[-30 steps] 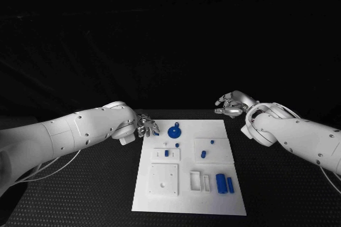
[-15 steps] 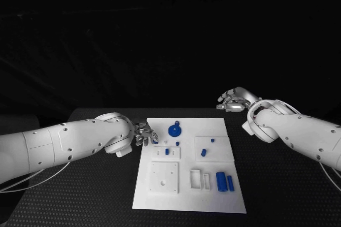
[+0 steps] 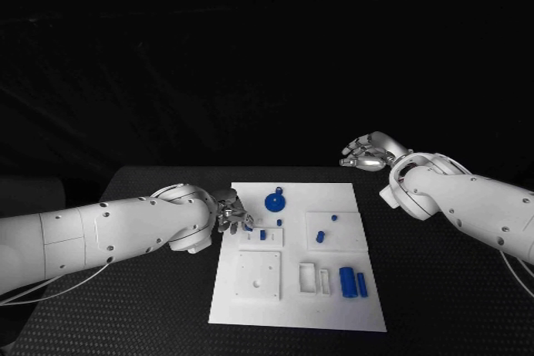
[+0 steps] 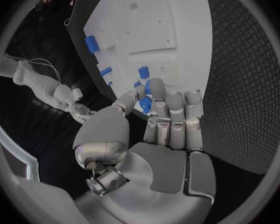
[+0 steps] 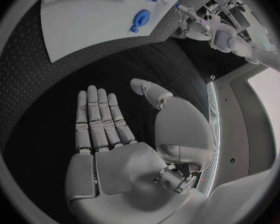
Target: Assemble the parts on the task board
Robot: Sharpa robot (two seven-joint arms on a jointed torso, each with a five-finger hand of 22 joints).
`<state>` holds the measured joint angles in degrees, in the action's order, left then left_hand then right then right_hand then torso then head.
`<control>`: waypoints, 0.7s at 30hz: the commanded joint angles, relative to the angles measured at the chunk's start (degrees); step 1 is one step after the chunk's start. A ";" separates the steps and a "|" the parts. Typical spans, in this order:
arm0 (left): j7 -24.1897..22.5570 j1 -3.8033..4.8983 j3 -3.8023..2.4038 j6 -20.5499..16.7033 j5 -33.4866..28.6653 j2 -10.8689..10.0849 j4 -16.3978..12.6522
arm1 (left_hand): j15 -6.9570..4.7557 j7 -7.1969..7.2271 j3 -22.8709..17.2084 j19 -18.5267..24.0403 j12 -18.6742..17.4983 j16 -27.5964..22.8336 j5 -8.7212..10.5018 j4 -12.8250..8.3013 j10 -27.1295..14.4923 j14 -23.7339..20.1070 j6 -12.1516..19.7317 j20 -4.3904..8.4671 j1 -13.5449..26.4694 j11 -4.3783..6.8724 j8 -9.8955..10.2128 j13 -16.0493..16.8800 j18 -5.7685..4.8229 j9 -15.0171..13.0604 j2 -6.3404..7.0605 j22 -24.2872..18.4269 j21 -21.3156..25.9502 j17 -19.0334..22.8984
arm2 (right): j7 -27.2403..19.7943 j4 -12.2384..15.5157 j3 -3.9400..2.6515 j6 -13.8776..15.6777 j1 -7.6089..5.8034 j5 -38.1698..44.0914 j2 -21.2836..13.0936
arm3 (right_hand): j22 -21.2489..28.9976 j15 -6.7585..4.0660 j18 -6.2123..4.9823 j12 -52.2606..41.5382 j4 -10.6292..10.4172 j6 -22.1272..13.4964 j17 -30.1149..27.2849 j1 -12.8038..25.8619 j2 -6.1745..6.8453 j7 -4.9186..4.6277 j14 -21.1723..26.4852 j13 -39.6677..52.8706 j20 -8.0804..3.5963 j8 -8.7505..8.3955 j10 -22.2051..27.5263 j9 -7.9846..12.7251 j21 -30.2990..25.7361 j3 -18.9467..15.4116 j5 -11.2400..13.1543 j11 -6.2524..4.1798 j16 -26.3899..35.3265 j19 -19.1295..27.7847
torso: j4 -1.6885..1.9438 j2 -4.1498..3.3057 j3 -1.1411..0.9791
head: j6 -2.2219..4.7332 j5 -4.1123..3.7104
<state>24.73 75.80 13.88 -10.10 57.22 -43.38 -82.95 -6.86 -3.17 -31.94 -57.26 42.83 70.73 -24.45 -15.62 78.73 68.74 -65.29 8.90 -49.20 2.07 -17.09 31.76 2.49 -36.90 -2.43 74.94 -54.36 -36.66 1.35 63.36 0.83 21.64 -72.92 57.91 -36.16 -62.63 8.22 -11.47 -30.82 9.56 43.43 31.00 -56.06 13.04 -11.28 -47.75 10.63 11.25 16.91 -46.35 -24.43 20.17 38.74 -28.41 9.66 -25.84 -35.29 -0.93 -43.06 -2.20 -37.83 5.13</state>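
The white task board [image 3: 345, 317] lies in the middle of the table. On it are a round blue part [image 3: 275, 205] at the far end, several small blue pieces around the middle, and two blue cylinders [image 3: 347, 281] side by side nearer me. My left hand [image 3: 228, 215] is at the board's left edge, and in the left wrist view this hand [image 4: 168, 119] pinches a small blue part [image 4: 145, 104] between thumb and finger. My right hand [image 3: 367, 155] hovers beyond the board's far right corner; the right wrist view shows it [image 5: 109, 129] with flat, straight fingers holding nothing.
The black textured table [image 3: 445, 294] stretches out on both sides of the board. A white square plate with holes [image 3: 258, 276] and narrow white slots [image 3: 314, 281] sit on the board's near half. Darkness lies past the table's far edge.
My left hand has moved along the board's left edge toward me, carrying the small blue part. My right hand has drifted slightly farther away and to the right.
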 commanded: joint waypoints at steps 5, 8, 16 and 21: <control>1.10 -0.86 -0.02 -0.89 4.29 0.30 -0.41 | -1.83 2.00 -0.22 -0.57 0.71 0.61 -0.58 -0.11 3.28 2.08 -2.51 4.66 -0.22 2.79 -4.06 0.47 0.63 -1.50 -0.04 1.23 -0.54 -0.32 | -1.10 0.14 -0.02 -0.35 -0.04 -0.87 -0.06 | 0.06 0.38 0.81 0.68 -0.12 -0.57 -0.41 -0.61 0.17 -1.18 -0.11 -0.62 0.11 0.23 -0.57 0.16 -0.51 -0.45 0.19 0.20 0.57 0.45 | -0.15 -0.04 -0.05 | -0.16 0.06; 1.27 -1.32 -0.02 -0.97 5.09 0.57 -0.12 | -1.88 2.05 -0.21 -0.63 0.98 0.80 -0.90 -0.17 3.28 2.13 -2.61 4.70 -0.16 2.84 -4.18 0.66 0.65 -1.52 -0.07 1.25 -0.73 -0.45 | -1.08 0.31 -0.02 -0.41 -0.04 -0.91 -0.07 | 0.06 0.41 0.78 0.80 -0.14 -0.59 -0.54 -0.65 0.19 -1.24 -0.13 -0.85 0.15 0.24 -0.64 0.20 -0.60 -0.50 0.17 0.21 0.66 0.48 | -0.12 -0.07 -0.04 | -0.31 0.00; 1.40 -2.07 -0.02 -0.61 5.86 0.84 0.47 | -2.05 2.22 -0.13 -0.77 1.73 1.35 -1.28 -0.21 3.31 2.28 -2.93 4.80 0.08 3.00 -4.57 1.14 0.71 -1.62 -0.17 1.26 -1.24 -0.79 | -1.04 0.58 -0.02 -0.45 -0.04 -0.91 -0.17 | 0.05 0.47 0.76 0.99 -0.18 -0.62 -0.75 -0.71 0.23 -1.33 -0.14 -1.21 0.23 0.25 -0.75 0.26 -0.76 -0.58 0.14 0.24 0.81 0.57 | -0.12 -0.09 -0.01 | -0.46 -0.06; 1.38 -2.41 -0.02 -0.76 6.13 0.97 0.85 | -2.12 2.26 -0.13 -0.80 1.99 1.55 -1.47 -0.25 3.28 2.31 -2.98 4.83 0.15 3.04 -4.71 1.31 0.72 -1.65 -0.20 1.26 -1.42 -0.90 | -1.05 0.63 -0.02 -0.43 -0.04 -0.91 -0.23 | 0.04 0.51 0.74 1.09 -0.20 -0.63 -0.88 -0.76 0.24 -1.37 -0.12 -1.42 0.27 0.27 -0.81 0.30 -0.86 -0.62 0.11 0.25 0.91 0.63 | -0.09 -0.07 -0.02 | -0.60 -0.03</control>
<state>26.01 73.48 13.88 -10.47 62.21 -42.58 -82.19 -7.07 -2.73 -31.84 -57.86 44.60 71.93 -25.74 -15.85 79.41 69.71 -66.13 9.10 -49.00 2.75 -17.14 33.03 2.21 -36.90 -2.09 74.93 -55.46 -37.49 0.96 63.88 0.84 21.58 -72.93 57.13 -36.37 -62.65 8.41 -11.48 -30.07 9.24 43.05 30.18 -56.21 13.20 -11.24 -47.99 9.23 11.46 16.91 -46.71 -24.18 19.50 38.42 -28.41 10.03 -25.15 -35.08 -1.05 -43.14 -2.22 -38.41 5.09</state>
